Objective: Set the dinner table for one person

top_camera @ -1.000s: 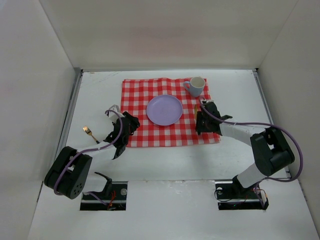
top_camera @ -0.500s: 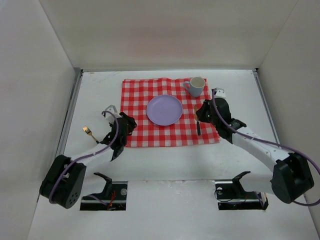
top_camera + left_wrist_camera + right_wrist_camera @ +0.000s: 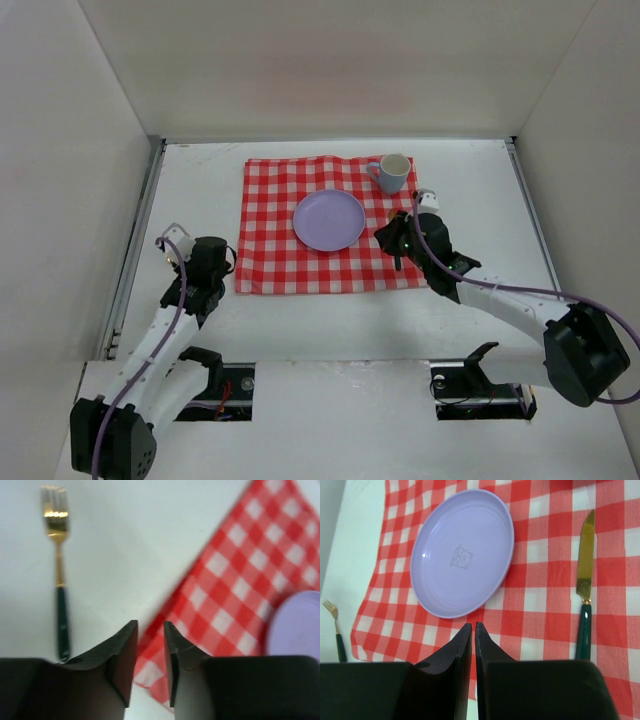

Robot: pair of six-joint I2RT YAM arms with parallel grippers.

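At the near edge of the dinner table (image 3: 330, 320), the wide white top that ran under everything up to the white wall panels, the two arms rose from their bases and reached forward. The left gripper (image 3: 150, 630) hung low over bare tabletop just off the near left corner of the red-and-white checked cloth (image 3: 270, 200), its jaws a narrow gap apart and holding nothing; a strip of cloth showed between them. A little to its left the fork (image 3: 62, 615) lay flat on the white surface, clear of the cloth, its dark green handle nearest the wrist camera and its gold tines pointing away. In the top view the left arm hid the fork. On the other side the right gripper (image 3: 473, 627) hovered over the near right part of the cloth, its jaws drawn almost together with only a thin slit between them, and it too held nothing. Just to its right the knife (image 3: 584, 585) lay on the cloth, dark green handle toward the near side and gold blade pointing to the far side, beside the plate but not touching it. The lilac plate (image 3: 462, 555) sat flat in the middle of the cloth, with a small faint figure printed at its centre. Farthest off, at the far right corner of the cloth, stood the pale blue mug (image 3: 393, 172), upright, with its handle turned to the left and well apart from the plate.
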